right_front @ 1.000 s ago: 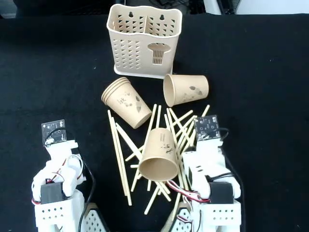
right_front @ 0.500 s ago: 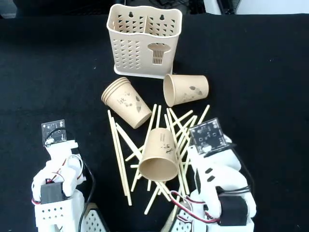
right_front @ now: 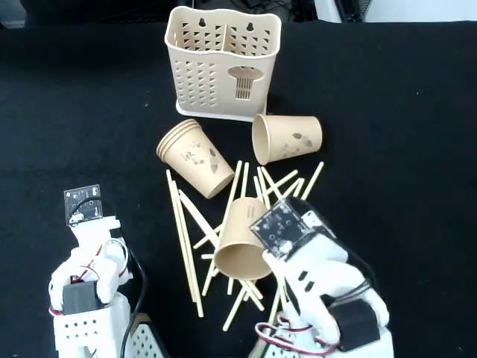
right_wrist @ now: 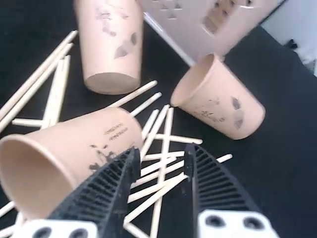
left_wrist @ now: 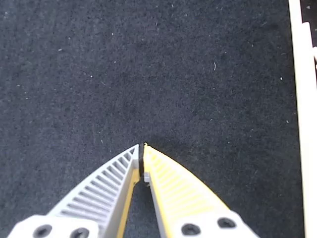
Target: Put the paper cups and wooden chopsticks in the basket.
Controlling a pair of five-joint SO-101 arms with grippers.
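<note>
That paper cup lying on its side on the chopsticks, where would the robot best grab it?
Probably by the rim: the cup lies with its open mouth facing the arms, so the right gripper, open, could come from the robot's side, one finger inside, one outside.

The black cloth-covered table (right_front: 417, 112) is overlooked from a fixed camera above. Its cloth is viewed closely from the left wrist. Tipped tan paper cups (right_wrist: 218, 104) and pale wooden chopsticks (right_wrist: 57, 84) are shared by the high view and the low, oblique right wrist view.
</note>
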